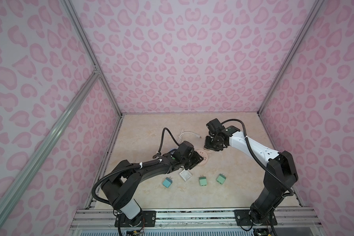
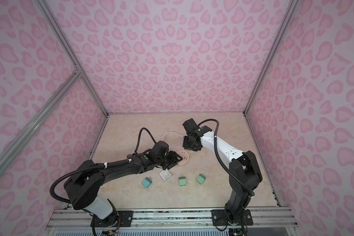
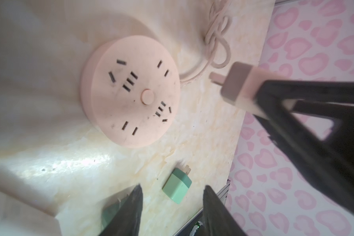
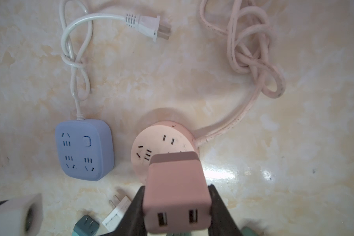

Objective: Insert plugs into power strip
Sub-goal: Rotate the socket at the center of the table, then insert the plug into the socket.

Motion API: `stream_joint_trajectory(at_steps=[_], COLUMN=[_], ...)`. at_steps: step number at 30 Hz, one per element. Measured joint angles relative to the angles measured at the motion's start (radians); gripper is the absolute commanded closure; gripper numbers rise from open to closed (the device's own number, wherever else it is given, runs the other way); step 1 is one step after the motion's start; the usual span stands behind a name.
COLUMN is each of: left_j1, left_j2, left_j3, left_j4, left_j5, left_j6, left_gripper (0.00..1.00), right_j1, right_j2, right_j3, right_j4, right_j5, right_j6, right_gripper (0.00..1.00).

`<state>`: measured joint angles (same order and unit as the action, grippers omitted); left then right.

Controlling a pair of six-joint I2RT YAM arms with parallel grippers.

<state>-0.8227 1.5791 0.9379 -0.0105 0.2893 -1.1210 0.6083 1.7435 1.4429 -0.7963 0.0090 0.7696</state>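
Pink plug (image 4: pixel 174 169) clamped in right gripper (image 4: pixel 176 189) near round strip (image 4: pixel 151 140); left gripper (image 3: pixel 173 187) agape, empty

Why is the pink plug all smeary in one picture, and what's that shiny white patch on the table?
Left wrist view: the pink plug is blurred, close to the lens; the white patch on the table is glare. Right wrist view: that plug looks sharp, with glare beside it. Both top views: even light, walls lean from the wide lens.

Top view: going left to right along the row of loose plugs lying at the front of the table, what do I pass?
teal plug → white square plug → mint green plug → rightmost mint green plug
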Motion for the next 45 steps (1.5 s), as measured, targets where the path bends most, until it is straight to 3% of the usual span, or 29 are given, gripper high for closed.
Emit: stream_joint_trajectory(at_steps=[10,18,45], left_j1=[0.133,0.178,0.192], left_j2=[-0.189,-0.25,-0.249], left_j3=[-0.071,-0.081,-0.098], left_j4=[-0.14,-0.196,-0.229], left_j5=[-0.064,-0.082,-0.098], left_j6=[0.076,0.124,0.15], left_gripper=[0.49,0.49,0.49], right_j1=[0.05,0.058,0.052], right_j2=[0.08,0.208,0.272], right_j3=[0.125,0.287,0.254], right_j4=[-0.123,-0.204,-0.191], right_j5=[0.032,0.031,0.009], right_j6=[0.127,0.183,0.24], right_gripper=[1.0,1.0,1.0])
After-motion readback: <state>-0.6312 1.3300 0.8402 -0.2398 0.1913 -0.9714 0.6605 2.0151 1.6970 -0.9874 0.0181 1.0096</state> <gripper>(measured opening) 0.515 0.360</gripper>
